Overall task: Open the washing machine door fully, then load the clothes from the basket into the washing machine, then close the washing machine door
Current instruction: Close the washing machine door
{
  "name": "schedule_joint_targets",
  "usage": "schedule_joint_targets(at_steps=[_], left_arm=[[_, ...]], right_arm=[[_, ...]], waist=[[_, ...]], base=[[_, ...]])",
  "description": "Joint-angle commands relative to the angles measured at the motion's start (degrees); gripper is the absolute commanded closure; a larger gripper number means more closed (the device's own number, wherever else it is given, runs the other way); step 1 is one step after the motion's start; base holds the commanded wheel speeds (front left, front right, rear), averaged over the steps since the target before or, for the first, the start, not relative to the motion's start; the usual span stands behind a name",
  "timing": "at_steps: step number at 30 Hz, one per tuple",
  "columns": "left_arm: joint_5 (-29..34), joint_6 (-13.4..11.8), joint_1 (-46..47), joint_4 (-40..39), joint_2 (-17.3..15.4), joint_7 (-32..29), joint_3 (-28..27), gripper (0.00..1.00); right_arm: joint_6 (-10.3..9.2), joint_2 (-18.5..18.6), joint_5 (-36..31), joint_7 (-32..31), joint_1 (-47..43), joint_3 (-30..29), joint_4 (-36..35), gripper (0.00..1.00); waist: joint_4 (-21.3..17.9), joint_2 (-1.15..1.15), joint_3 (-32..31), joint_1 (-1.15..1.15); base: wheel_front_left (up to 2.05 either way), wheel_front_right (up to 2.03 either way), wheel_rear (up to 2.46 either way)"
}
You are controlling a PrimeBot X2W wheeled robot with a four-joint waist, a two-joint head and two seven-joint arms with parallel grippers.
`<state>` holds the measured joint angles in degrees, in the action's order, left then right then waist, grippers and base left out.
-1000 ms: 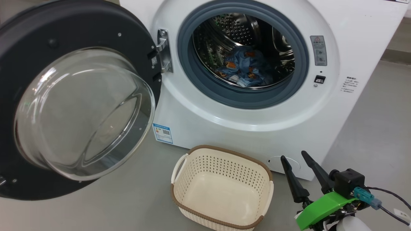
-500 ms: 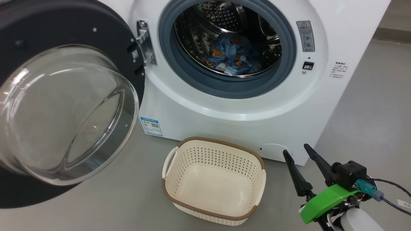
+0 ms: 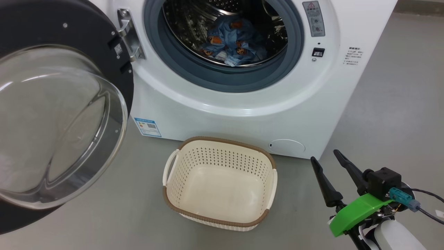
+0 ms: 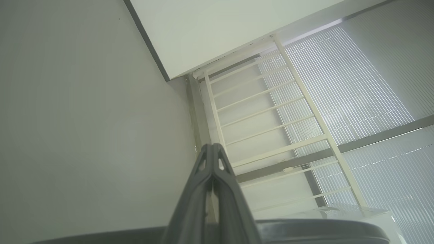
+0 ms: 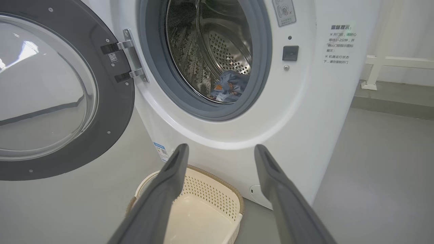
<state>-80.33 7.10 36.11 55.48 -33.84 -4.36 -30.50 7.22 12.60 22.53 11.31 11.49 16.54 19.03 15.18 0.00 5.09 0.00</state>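
- Since the clothes (image 3: pixel 230 41) lie in the drum (image 3: pixel 184 24) and the basket (image 3: pixel 222 140), on the floor by the washing machine (image 3: pixel 242 114), looks empty, shutting the door (image 3: pixel 52 24) is the step in hand, I judge.
- The right gripper (image 3: pixel 325 155) hangs wide and empty right of the basket; the left gripper (image 4: pixel 212 147) is pinched closed, empty.
- Push the door's black rim far from the hinge (image 3: pixel 130 38), steadily, until it latches.

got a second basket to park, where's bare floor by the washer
Bare grey floor lies right of the white front-loading washing machine, and between the black-rimmed glass door and the cream perforated plastic basket. Crowded directly before the machine, where that basket sits.
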Motion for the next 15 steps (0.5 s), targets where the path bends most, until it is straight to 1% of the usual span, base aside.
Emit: schedule_joint_targets(at_steps=[1, 5, 13, 15], left_arm=[[-0.4, 0.4, -0.6, -0.8, -4.7, -0.5, -1.3, 1.0], [-1.4, 0.4, -1.1, 1.1, -4.8, -1.2, -1.5, 1.0], [-3.3, 0.4, -1.9, 4.4, -4.4, -8.6, 0.0, 1.0], [-3.6, 0.4, -2.1, 4.6, -4.1, -11.4, 0.6, 1.0]], right_arm=[[0.26, 0.5, -0.9, 0.0, 1.5, 0.8, -1.7, 0.0], [0.26, 0.4, -1.2, -0.4, 1.3, 0.4, -2.3, 0.0], [0.26, 0.2, -1.5, -0.9, 1.0, -0.1, -2.9, 0.0], [0.26, 0.0, -1.5, -0.8, 0.9, -0.1, -2.8, 0.0]], waist=[[-0.4, 0.0, 0.5, 0.0], [-0.6, 0.0, 0.6, 0.0], [-0.4, 0.0, 0.1, 0.0], [-0.3, 0.0, -0.2, 0.0]], base=[[0.0, 0.0, 0.0], [0.0, 0.0, 0.0], [0.0, 0.0, 0.0], [0.0, 0.0, 0.0]])
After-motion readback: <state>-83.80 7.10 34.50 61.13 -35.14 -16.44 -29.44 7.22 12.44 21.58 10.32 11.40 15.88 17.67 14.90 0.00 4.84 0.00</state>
